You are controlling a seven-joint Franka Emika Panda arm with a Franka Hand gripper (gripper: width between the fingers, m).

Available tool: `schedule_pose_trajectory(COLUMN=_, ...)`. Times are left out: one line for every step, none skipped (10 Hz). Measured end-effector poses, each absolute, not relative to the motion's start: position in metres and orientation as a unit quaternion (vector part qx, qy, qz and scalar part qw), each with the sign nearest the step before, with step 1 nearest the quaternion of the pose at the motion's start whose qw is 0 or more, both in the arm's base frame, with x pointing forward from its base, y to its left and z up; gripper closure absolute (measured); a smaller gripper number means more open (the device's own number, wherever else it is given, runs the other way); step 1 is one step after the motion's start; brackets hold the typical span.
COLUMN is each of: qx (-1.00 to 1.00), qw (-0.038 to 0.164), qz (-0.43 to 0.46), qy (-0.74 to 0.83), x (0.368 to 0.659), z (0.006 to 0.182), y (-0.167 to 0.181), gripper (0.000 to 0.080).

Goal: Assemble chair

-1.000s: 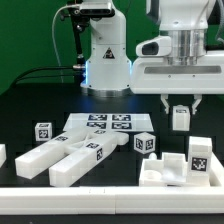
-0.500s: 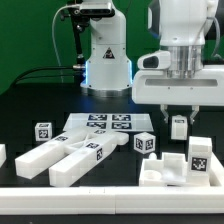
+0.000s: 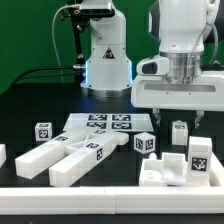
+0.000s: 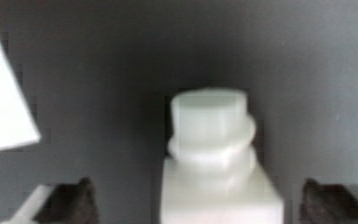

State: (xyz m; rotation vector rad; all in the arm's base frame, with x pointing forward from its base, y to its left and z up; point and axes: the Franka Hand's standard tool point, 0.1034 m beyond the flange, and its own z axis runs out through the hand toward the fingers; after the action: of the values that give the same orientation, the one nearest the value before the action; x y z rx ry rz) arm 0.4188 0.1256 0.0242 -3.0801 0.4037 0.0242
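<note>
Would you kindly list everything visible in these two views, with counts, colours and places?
long bars: two, glossy white, tagged, side by side, front of the exterior view's left.
pegged block: one, white, lying on its side on the table under the gripper, not held.
blocky part: one, white, tagged, front of the exterior view's right.
tagged block: one, white, by the marker board's near right corner.
cut-off part: one, white, exterior view's left edge.
small tagged cube: one, white, left of the marker board.
marker board: one, flat white, mid-table.
table: one, black.
arm base: one, white, at the back.
gripper: one, white, open, above the pegged block.
</note>
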Motion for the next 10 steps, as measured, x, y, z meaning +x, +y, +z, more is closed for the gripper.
schedule_pose_trajectory(qx=-0.991, qw=0.023, qz=0.029, qy=0.131, x=0.426, z=0.032, y=0.120, gripper=0.0186)
schedule_pose_trajectory(qx=-0.988, qw=0.030, qz=0.090, qy=0.124, x=0.433, z=0.042, y=0.117, gripper=0.0156)
schedule_pose_trajectory(qx=-0.984, qw=0.038, qz=0.126, qy=0.121, x=0.451, z=0.054, y=0.117, gripper=0.0151)
schedule_pose_trajectory(qx=-0.984, qw=0.043, qz=0.133, qy=0.106, x=0.465, z=0.056, y=0.121, gripper=0.0151)
schedule_pose_trajectory(qx=-0.980, qw=0.046, qz=0.167, qy=0.094, x=0.466, z=0.056, y=0.126, gripper=0.0150)
schedule_pose_trajectory(qx=-0.979, qw=0.054, qz=0.185, qy=0.069, x=0.471, z=0.053, y=0.124, gripper=0.0150)
schedule_pose_trajectory(qx=-0.976, qw=0.058, qz=0.199, qy=0.061, x=0.470, z=0.051, y=0.118, gripper=0.0150)
schedule_pose_trajectory(qx=-0.969, qw=0.058, qz=0.231, qy=0.068, x=0.465, z=0.051, y=0.115, gripper=0.0150)
schedule_pose_trajectory(qx=-0.958, qw=0.061, qz=0.271, qy=0.069, x=0.463, z=0.051, y=0.114, gripper=0.0150)
schedule_pose_trajectory(qx=-0.948, qw=0.062, qz=0.304, qy=0.077, x=0.464, z=0.048, y=0.113, gripper=0.0150)
